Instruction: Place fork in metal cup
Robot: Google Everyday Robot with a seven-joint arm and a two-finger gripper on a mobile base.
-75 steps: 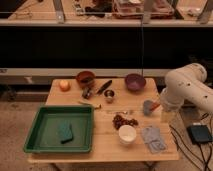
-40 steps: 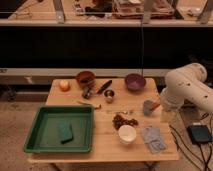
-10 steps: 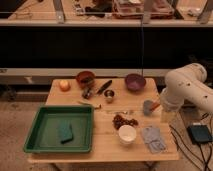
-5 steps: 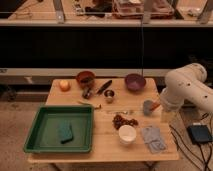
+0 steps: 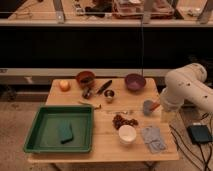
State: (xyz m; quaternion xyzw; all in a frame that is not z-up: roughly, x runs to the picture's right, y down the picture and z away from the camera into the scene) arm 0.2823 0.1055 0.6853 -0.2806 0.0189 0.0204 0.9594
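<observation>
Wooden worktop [image 5: 60, 98]: fork [image 5: 120, 112] is laid crosswise, leftward of end effector [image 5: 159, 106] held at right edge, metal cup [image 5: 109, 94] beyond; grip state cannot be told.

Gripper [image 5: 161, 107] sits at the right end of the table [image 5: 107, 145], just beside the blue-grey cup [image 5: 148, 106], showing as the pale end of the white arm [image 5: 187, 89]. The arm's far-right part is cut off by the right edge. Fork [image 5: 120, 112] is a thin sliver mid-table; can't tell tine end from handle end. Metal cup [image 5: 109, 94] has a dark inside, contents unreadable. Dark cluster [image 5: 125, 120] just far of the white bowl [image 5: 127, 134]: can't identify. Small dark item [image 5: 87, 93] near the brown bowl [image 5: 85, 78]: same. Shelf clutter [image 5: 135, 6] at far top is cut off by the top edge.
</observation>
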